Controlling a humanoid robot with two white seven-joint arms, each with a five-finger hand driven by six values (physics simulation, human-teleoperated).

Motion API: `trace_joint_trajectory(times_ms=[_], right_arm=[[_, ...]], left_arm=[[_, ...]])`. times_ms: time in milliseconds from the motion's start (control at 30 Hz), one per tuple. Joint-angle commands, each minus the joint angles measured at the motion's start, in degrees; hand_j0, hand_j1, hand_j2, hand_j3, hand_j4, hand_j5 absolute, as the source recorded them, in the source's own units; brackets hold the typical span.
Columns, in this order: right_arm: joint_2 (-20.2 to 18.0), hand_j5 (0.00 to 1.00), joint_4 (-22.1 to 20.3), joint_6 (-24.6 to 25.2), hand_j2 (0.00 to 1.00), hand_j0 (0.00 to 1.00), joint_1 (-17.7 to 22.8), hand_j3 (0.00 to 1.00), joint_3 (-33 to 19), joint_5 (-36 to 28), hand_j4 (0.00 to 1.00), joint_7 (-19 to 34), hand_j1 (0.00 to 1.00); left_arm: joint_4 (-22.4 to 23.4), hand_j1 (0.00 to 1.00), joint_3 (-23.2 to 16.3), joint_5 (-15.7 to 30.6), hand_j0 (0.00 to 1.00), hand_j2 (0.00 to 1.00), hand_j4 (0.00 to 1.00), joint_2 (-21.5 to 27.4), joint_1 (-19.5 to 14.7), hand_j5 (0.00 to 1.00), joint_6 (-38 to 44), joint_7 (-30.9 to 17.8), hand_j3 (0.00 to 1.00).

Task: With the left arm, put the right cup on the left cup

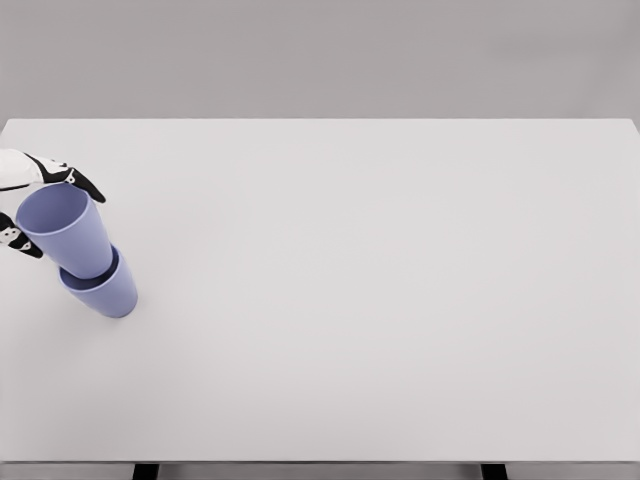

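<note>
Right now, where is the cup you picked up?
In the head view, the upper cup is held at far left, just above the mouth of the lower cup, with the left hand at its rim.

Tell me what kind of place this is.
Likely a simulated tabletop test scene: a plain white table against a blank grey backdrop, two blue cups, one held over the other's mouth, and the left hand with its fingers around the upper cup.

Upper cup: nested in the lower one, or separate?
Separate. The upper cup is held tilted just above the mouth of the lower cup; the left hand is at its rim.
</note>
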Motion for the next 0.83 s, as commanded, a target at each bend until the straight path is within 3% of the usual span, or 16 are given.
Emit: trace_joint_trajectory(times_ms=[0, 100, 367, 433, 500, 533, 667, 800], right_arm=[[0.0, 1.0, 0.0, 0.0, 1.0, 1.0, 0.0, 1.0, 0.0, 0.0, 1.0, 0.0, 1.0], [0.0, 1.0, 0.0, 0.0, 1.0, 1.0, 0.0, 1.0, 0.0, 0.0, 1.0, 0.0, 1.0], [0.0, 1.0, 0.0, 0.0, 1.0, 1.0, 0.0, 1.0, 0.0, 0.0, 1.0, 0.0, 1.0], [0.0, 1.0, 0.0, 0.0, 1.0, 1.0, 0.0, 1.0, 0.0, 0.0, 1.0, 0.0, 1.0], [0.0, 1.0, 0.0, 0.0, 1.0, 1.0, 0.0, 1.0, 0.0, 0.0, 1.0, 0.0, 1.0], [0.0, 1.0, 0.0, 0.0, 1.0, 1.0, 0.0, 1.0, 0.0, 0.0, 1.0, 0.0, 1.0], [0.0, 1.0, 0.0, 0.0, 1.0, 1.0, 0.0, 1.0, 0.0, 0.0, 1.0, 0.0, 1.0], [0.0, 1.0, 0.0, 0.0, 1.0, 1.0, 0.0, 1.0, 0.0, 0.0, 1.0, 0.0, 1.0]], left_arm=[[0.1, 0.91, 0.1, 0.2, 0.91, 0.91, 0.91, -0.1, 0.0, 0.91, 0.2, 0.0, 0.91], [0.1, 0.99, 0.1, 0.2, 0.99, 0.99, 0.99, -0.1, 0.1, 0.99, 0.2, 0.0, 0.99], [-0.7, 1.0, 1.3, 0.8, 1.0, 1.0, 1.0, 1.1, 0.3, 1.0, 0.2, 0.0, 1.0], [-1.1, 1.0, 1.4, 1.8, 1.0, 1.0, 1.0, 4.4, 0.1, 1.0, 0.2, 0.0, 1.0], [-1.6, 1.0, 5.9, 4.6, 1.0, 1.0, 1.0, 3.5, -0.6, 1.0, 0.2, 0.0, 1.0], [-2.2, 1.0, 6.3, 5.5, 1.0, 1.0, 1.0, 3.4, -1.4, 1.0, 0.2, 0.0, 1.0], [-5.0, 1.0, 6.0, 4.9, 1.0, 1.0, 1.0, -7.2, -6.4, 1.0, 0.2, 0.0, 1.0], [-6.2, 1.0, 5.3, 5.1, 1.0, 1.0, 1.0, -17.4, -7.1, 1.0, 0.2, 0.0, 1.0]])
